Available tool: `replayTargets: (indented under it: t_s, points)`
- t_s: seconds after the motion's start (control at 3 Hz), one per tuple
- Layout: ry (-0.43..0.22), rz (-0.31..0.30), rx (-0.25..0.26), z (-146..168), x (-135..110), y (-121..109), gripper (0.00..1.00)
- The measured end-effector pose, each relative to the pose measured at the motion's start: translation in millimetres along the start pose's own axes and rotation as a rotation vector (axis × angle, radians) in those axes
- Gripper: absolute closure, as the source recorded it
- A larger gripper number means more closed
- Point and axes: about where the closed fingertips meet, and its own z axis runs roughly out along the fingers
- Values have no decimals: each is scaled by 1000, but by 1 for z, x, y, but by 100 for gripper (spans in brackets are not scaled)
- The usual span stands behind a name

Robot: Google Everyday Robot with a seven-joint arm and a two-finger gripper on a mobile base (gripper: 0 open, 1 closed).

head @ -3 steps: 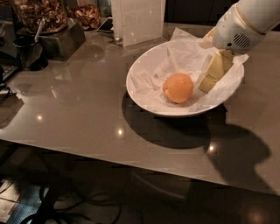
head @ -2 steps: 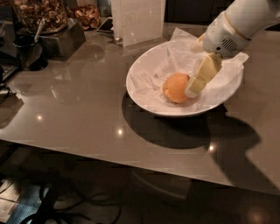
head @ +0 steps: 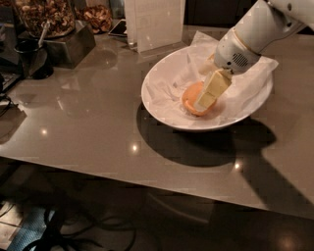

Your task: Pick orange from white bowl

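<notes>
The orange (head: 190, 98) lies inside the white bowl (head: 162, 105), on the crumpled white paper (head: 245, 93) that lines it, at the middle right of the grey table. My gripper (head: 205, 99) comes down from the upper right on its white arm (head: 255, 34) and reaches into the bowl. Its cream tip lies right over the near right side of the orange and hides part of the fruit. The orange still rests on the paper.
A white card stand (head: 154, 22) stands just behind the bowl. At the back left are a dark box (head: 66, 44), a black cup (head: 32, 59) and containers of nuts (head: 41, 14). The table's front edge (head: 147, 184) runs below the bowl, with cables on the floor.
My gripper has moved left and down inside the bowl, from beside the orange's right side to directly over it. The orange and the bowl have stayed put.
</notes>
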Motion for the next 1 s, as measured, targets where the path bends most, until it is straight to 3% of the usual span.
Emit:
replayTargets:
  t_s: [0.33,1.0]
  points:
    - [3,17,-22,15,6,-5,8]
    - [23,66,-61,35,26,-11,10]
